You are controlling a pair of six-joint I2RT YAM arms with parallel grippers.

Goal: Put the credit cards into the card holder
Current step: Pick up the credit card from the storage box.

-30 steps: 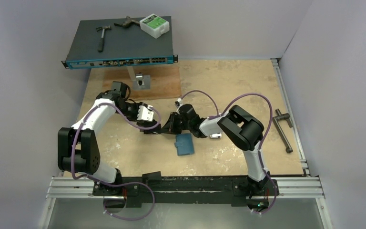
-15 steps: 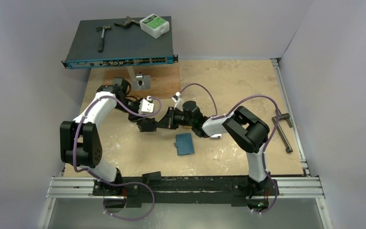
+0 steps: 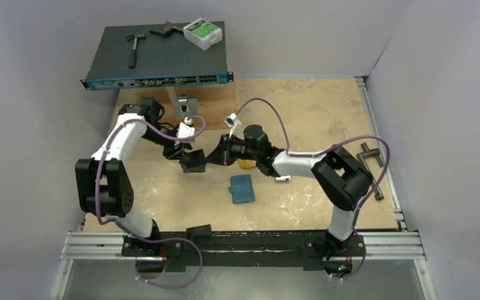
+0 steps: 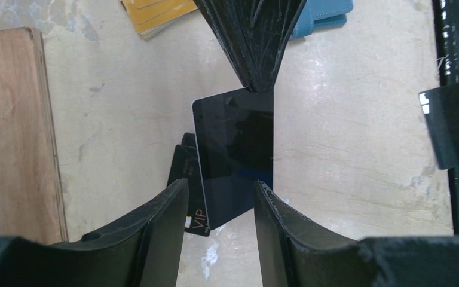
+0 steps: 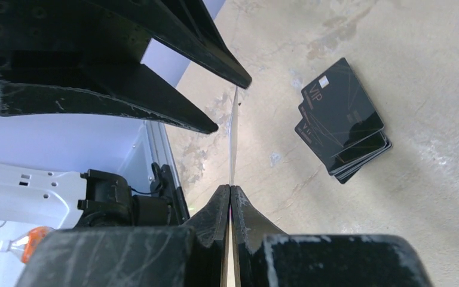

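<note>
My right gripper (image 5: 230, 188) is shut on one end of a thin black card (image 4: 233, 149), which it holds off the table and which shows edge-on in the right wrist view. My left gripper (image 4: 218, 191) is open, with a finger on each side of the card's free end and no visible contact. Below them a stack of black VIP cards (image 5: 343, 119) lies on the table. Orange-gold credit cards (image 4: 155, 15) lie under the right wrist (image 3: 245, 164). The teal card holder (image 3: 242, 189) lies shut on the table nearer the arm bases.
A black rack unit (image 3: 156, 62) at the back left carries a hammer (image 3: 134, 49) and a white box (image 3: 203, 32). A wooden board (image 3: 215, 112) with a metal bracket (image 3: 184, 106) lies behind the grippers. A T-handle tool (image 3: 372, 169) lies at the right edge.
Both grippers have risen while staying together. The left jaws have widened around the card. The right arm has risen more than the left.
</note>
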